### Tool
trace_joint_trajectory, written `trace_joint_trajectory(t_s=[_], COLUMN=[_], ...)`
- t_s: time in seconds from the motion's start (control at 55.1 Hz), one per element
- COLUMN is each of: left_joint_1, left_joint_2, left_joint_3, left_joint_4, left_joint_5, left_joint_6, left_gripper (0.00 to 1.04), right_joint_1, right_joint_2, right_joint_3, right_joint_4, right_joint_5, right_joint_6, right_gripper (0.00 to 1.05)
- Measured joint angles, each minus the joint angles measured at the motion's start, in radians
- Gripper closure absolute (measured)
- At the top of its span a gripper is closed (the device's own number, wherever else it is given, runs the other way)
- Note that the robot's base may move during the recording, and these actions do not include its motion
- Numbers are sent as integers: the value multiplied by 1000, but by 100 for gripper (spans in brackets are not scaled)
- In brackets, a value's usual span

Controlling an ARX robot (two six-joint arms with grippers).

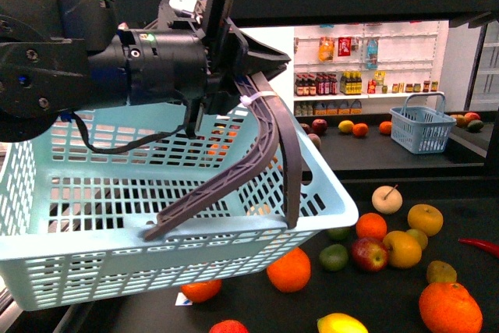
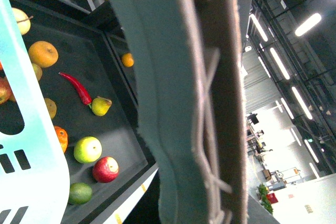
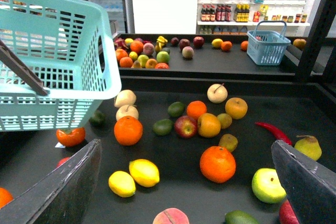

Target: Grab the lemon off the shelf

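Two bright yellow lemons (image 3: 144, 172) (image 3: 122, 183) lie side by side on the black deck of the shelf (image 3: 178, 156). In the front view one lemon (image 1: 341, 324) shows at the bottom edge on the shelf (image 1: 374, 294). My right gripper (image 3: 185, 148) hovers open above the deck, the lemons lying below it, close to one of its fingers (image 3: 68, 187). My left gripper (image 1: 238, 68) is shut on the basket handle (image 1: 265, 154), holding the pale blue basket (image 1: 156, 216) above the deck. The handle (image 2: 199, 103) fills the left wrist view.
Oranges (image 3: 217, 163) (image 3: 128, 130), apples (image 3: 185, 126), a green apple (image 3: 268, 185), a red chilli (image 3: 273, 131) and a peach (image 3: 170, 217) lie around the lemons. A small blue basket (image 3: 268, 45) stands on the back deck, with white bottle shelves (image 3: 247, 11) behind.
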Motion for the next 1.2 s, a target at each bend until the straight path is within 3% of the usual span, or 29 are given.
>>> trace_joint_trajectory(t_s=[0.308, 0.381, 0.454, 0.562, 0.671, 0.943, 1.197], left_joint_1=[-45, -46, -46, -45, -46, -46, -46], left_joint_2=[48, 56, 59, 59, 59, 60, 60], left_joint_3=[61, 61, 61, 61, 61, 61, 62], left_joint_4=[-89, -96, -97, -97, -97, -97, -97], left_joint_5=[-34, -36, -40, -46, -42, -42, -43], left_joint_6=[40, 54, 58, 68, 69, 72, 73], left_gripper=[98, 98, 98, 98, 98, 98, 98], right_joint_1=[2, 11, -54, -222, -278, -240, -137], right_joint_2=[4, 100, 262, 568, 890, 1642, 2179], right_joint_3=[2, 69, 105, 151, 233, 510, 861], right_joint_4=[-6, -187, -264, -91, 140, 564, 618], right_joint_5=[7, 65, -14, -202, -298, -380, -377], right_joint_6=[1, 3, -4, -17, -52, -182, -313], right_gripper=[7, 7, 7, 7, 7, 7, 7])
